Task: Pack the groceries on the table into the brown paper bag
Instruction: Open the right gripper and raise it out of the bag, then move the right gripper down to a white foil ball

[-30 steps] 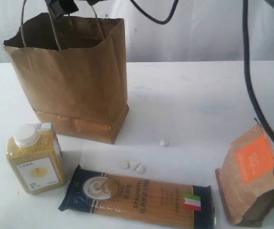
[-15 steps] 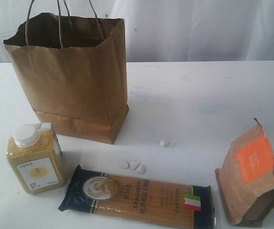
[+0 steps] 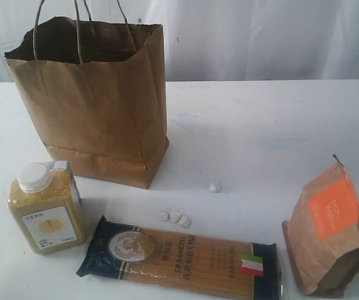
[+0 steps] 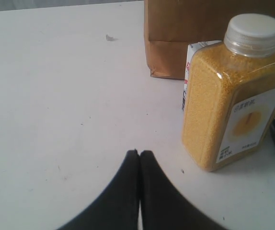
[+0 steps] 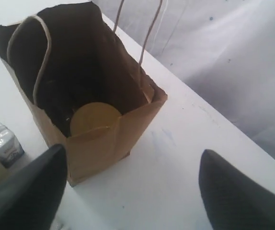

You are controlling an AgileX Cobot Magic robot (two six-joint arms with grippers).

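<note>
Left gripper (image 4: 139, 154) is closed: two black fingers pressed together tip to tip, nothing between them. It points out over the large flat white tabletop (image 4: 56, 96), near but clear of the clear rectangular yellow-grain bottle with white screw cap (image 4: 233, 96). Right gripper (image 5: 132, 152) is spread wide, its dark fingers (image 5: 27, 191) far apart, gripping nothing and touching nothing. It looks down from above on the tall creased brown kraft paper bag (image 5: 104, 148) with thin cord handles. The bag stands upright and open at the back left of the table in the exterior view. Low inside it a round yellow-brown disc (image 5: 95, 117) shows, possibly a jar lid, but it is too dim to be sure. A small blue-silver carton (image 5: 2, 142) stands near the bag's base, right behind the bottle. The bottle is upright in front of the bag at front left. A long flat blue-ended spaghetti packet (image 3: 179, 256) lies flat along the front, just right of the bottle. An orange-labelled brown paper pouch (image 3: 328, 231) stands at front right, well apart from the bag. A few small white lumps (image 3: 175, 216) lie on the table between bag and packet.
</note>
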